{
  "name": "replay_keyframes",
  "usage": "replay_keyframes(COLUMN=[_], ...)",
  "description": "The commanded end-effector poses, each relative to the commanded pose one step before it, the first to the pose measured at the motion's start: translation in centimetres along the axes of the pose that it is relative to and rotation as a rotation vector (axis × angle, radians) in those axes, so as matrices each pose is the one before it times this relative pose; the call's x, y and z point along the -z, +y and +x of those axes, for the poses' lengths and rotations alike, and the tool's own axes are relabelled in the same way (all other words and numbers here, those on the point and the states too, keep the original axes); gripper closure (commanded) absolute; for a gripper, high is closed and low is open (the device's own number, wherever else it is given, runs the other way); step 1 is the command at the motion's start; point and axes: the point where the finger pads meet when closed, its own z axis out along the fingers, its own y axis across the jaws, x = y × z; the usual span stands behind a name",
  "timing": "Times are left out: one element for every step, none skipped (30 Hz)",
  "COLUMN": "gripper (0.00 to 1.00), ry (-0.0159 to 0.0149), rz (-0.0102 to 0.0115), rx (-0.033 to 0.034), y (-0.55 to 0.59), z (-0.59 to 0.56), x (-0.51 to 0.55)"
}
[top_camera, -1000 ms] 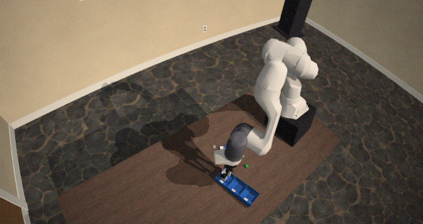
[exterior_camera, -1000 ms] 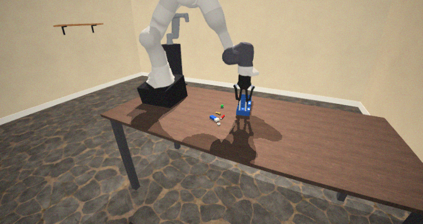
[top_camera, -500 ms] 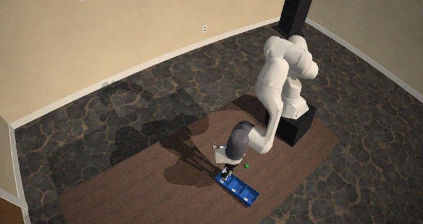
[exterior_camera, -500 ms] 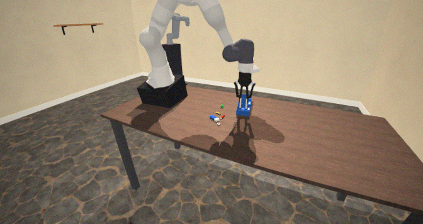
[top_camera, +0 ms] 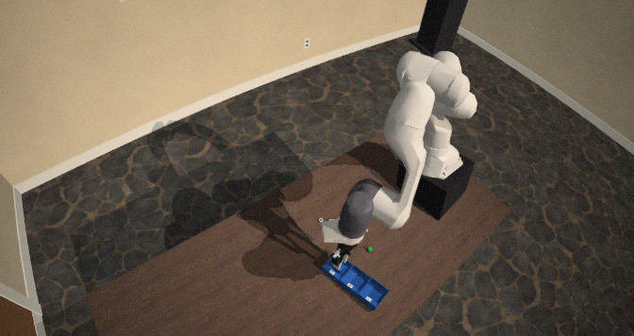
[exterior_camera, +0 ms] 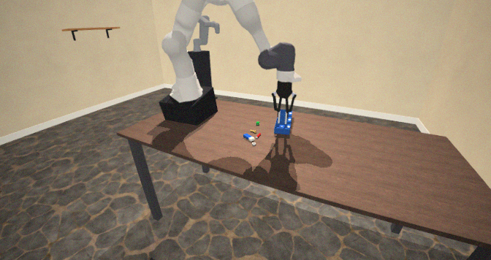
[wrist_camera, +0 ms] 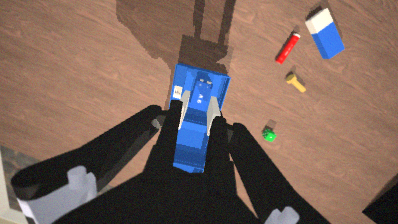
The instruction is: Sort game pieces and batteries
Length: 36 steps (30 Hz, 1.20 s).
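The blue bin strip (wrist_camera: 226, 87) lies on the table, running from 12 to 6 o'clock in the wrist view, and its near length passes right beneath the jaws. The gripper (wrist_camera: 199, 107) hangs over it with its jaws a little apart, both over the strip's end bin and clamping nothing. A green die (wrist_camera: 270, 135) lies apart at the gripper's 4 o'clock, with a yellow piece (wrist_camera: 296, 82), a red cylinder (wrist_camera: 288, 48) and an eraser (wrist_camera: 325, 33) further out toward 2 o'clock.

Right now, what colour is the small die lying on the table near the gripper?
Green; the die shows best in the wrist view, on the table just beside the gripper.
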Motion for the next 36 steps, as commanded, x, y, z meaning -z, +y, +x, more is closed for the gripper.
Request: replay_keyframes(gripper=[0.80, 0.80, 0.80, 0.80, 0.80, 0.80, 0.80, 0.80, 0.80, 0.80, 0.80, 0.80, 0.80, 0.80, 0.80, 0.80, 0.80, 0.80, 0.80, 0.80, 0.80, 0.80, 0.80, 0.80, 0.80, 0.80, 0.80, 0.80, 0.80, 0.80, 0.80, 0.80, 0.80, 0.80, 0.80, 0.80], ry=[0.00193, 0.00000, 0.00000, 0.00000, 0.00000, 0.00000, 0.00000, 0.00000, 0.00000, 0.00000, 0.00000, 0.00000, 0.00000, 0.00000, 0.00000, 0.00000, 0.00000, 0.00000, 0.00000, 0.00000, 0.00000, 0.00000, 0.00000, 0.00000, 0.00000, 0.00000, 0.00000, 0.00000, 0.00000, 0.00000, 0.00000, 0.00000, 0.00000, 0.00000, 0.00000, 0.00000], rz=[-0.00394, 0.00000, 0.00000, 0.00000, 0.00000, 0.00000, 0.00000, 0.00000, 0.00000, 0.00000, 0.00000, 0.00000, 0.00000, 0.00000, 0.00000, 0.00000, 0.00000, 0.00000, 0.00000, 0.00000, 0.00000, 0.00000, 0.00000, 0.00000, 0.00000, 0.00000, 0.00000, 0.00000, 0.00000, 0.00000, 0.00000, 0.00000, 0.00000, 0.00000, 0.00000, 0.00000], rx=[-0.00482, 0.00000, 0.00000, 0.00000, 0.00000, 0.00000, 0.00000, 0.00000, 0.00000, 0.00000, 0.00000, 0.00000, 0.00000, 0.00000, 0.00000, 0.00000, 0.00000, 0.00000, 0.00000, 0.00000, 0.00000, 0.00000, 0.00000, 0.00000, 0.00000, 0.00000, 0.00000, 0.00000, 0.00000, 0.00000, 0.00000, 0.00000, 0.00000, 0.00000, 0.00000, 0.00000], y=[0.164, 0.000, 0.000, 0.000, 0.000, 0.000, 0.000, 0.000, 0.000, 0.000, 0.000, 0.000, 0.000, 0.000, 0.000, 0.000, 0.000, 0.000, 0.000, 0.000, 0.000, 0.000, 0.000, 0.000, 0.000, 0.000, 0.000, 0.000, 0.000, 0.000, 0.000, 0.000, 0.000, 0.000, 0.000, 0.000], z=[0.129, 0.000, 0.000, 0.000, 0.000, 0.000, 0.000, 0.000, 0.000, 0.000, 0.000, 0.000, 0.000, 0.000, 0.000, 0.000, 0.000, 0.000, 0.000, 0.000, 0.000, 0.000, 0.000, 0.000, 0.000, 0.000, 0.000, 0.000, 0.000, 0.000, 0.000, 0.000, 0.000, 0.000, 0.000, 0.000], x=[0.955, 0.500, 0.500, 0.140, 0.000, 0.000, 0.000, 0.000, 0.000, 0.000, 0.000, 0.000, 0.000, 0.000, 0.000, 0.000, 0.000, 0.000, 0.000, 0.000, 0.000, 0.000, 0.000, 0.000, 0.000, 0.000, 0.000, 0.000, 0.000, 0.000, 0.000, 0.000, 0.000, 0.000, 0.000, 0.000])
